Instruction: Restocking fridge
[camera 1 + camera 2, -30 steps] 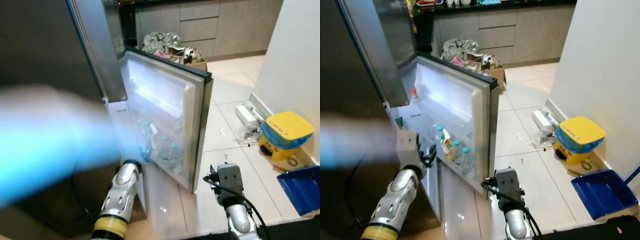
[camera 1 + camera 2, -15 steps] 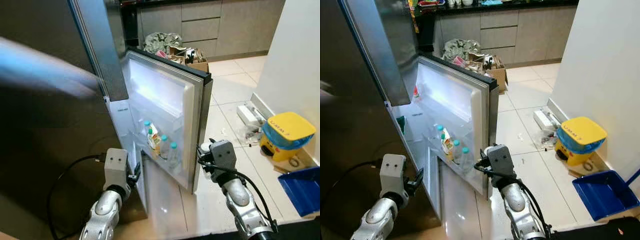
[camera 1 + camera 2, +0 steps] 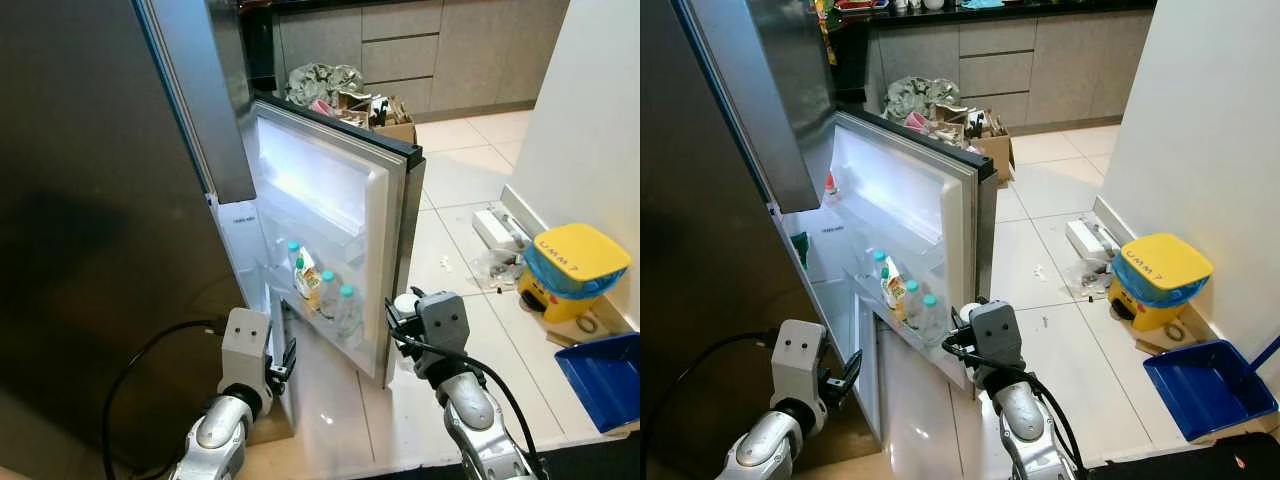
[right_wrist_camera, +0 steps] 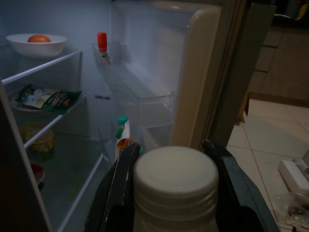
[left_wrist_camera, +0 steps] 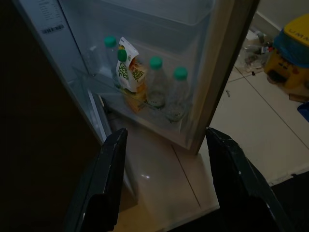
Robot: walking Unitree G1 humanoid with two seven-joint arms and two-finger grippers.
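A white-capped bottle point(image 4: 175, 181) is clamped between the two fingers of the right gripper point(image 4: 174, 193), which is held just outside the free edge of the open fridge door point(image 3: 385, 250); in the head views the cap shows just above that gripper, low and in front of the door's edge. The left gripper point(image 5: 164, 179) is held low before the fridge's open compartment, its fingers spread wide with nothing between them. The door's lower rack point(image 5: 145, 104) already carries several green-capped bottles point(image 5: 175, 92) and a juice carton point(image 5: 129, 75), standing close together. Inside the fridge, a bowl with an orange fruit point(image 4: 36, 43) sits on the top shelf, with packets on the shelf below, and a small red-capped bottle point(image 4: 102, 44) stands in an upper door rack. The step in hand appears to be the carrying of the bottle toward the fridge for stocking. The next move would likely call for the right gripper to be brought around the door's edge and into the opening, the bottle kept upright, and a free spot to be chosen in the door rack or on a shelf. Care would be needed so that the standing bottles are not knocked.
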